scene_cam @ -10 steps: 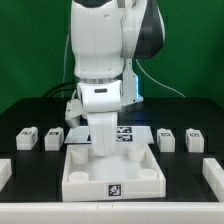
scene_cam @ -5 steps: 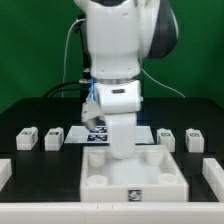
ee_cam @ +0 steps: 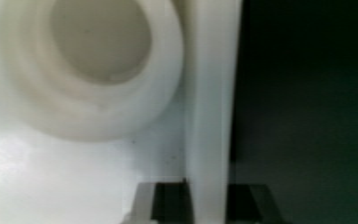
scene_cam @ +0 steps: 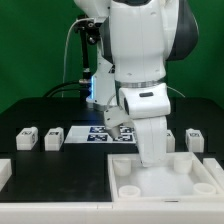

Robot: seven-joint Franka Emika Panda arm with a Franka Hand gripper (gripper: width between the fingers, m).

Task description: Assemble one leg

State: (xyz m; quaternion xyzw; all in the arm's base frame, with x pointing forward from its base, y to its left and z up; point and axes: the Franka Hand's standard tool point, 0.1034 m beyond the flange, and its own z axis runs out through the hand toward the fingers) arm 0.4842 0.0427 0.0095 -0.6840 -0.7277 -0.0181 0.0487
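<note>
Four legs (scene_cam: 27, 137) show in the exterior view, all standing loose on the black table (scene_cam: 50, 190). Two are toward that view's left, the outer one and a second leg (scene_cam: 54, 136) just beside it; two more legs stand toward the view's right. Each shows a small dark tag on its face. None touches the gripper (scene_cam: 152, 160), and none touches the tray (scene_cam: 170, 198). The arm partly hides the fourth.

Between the two groups of legs the marker board (scene_cam: 105, 133) lies flat, partly covered by the arm, which comes down in front of it.

The tray fills the lower part of the exterior view toward the right. It rests on the table, raised walls up, with round sockets in its near corners. The gripper reaches down onto its rear wall, well apart from the legs on the left and nearer the ones on the right.

Up close in the wrist view, the tray (ee_cam: 34, 170) is a blurred white surface with one round socket (ee_cam: 87, 60). A thin upright wall (ee_cam: 211, 100) runs straight into the gripper (ee_cam: 208, 205) — a dark fingertip (ee_cam: 163, 205) sits tight against one side of it. The other side is dark against the dark table, so that tip is hard to make out. As far as this shows, the fingers are pressed together on the tray's wall, pinching it.
</note>
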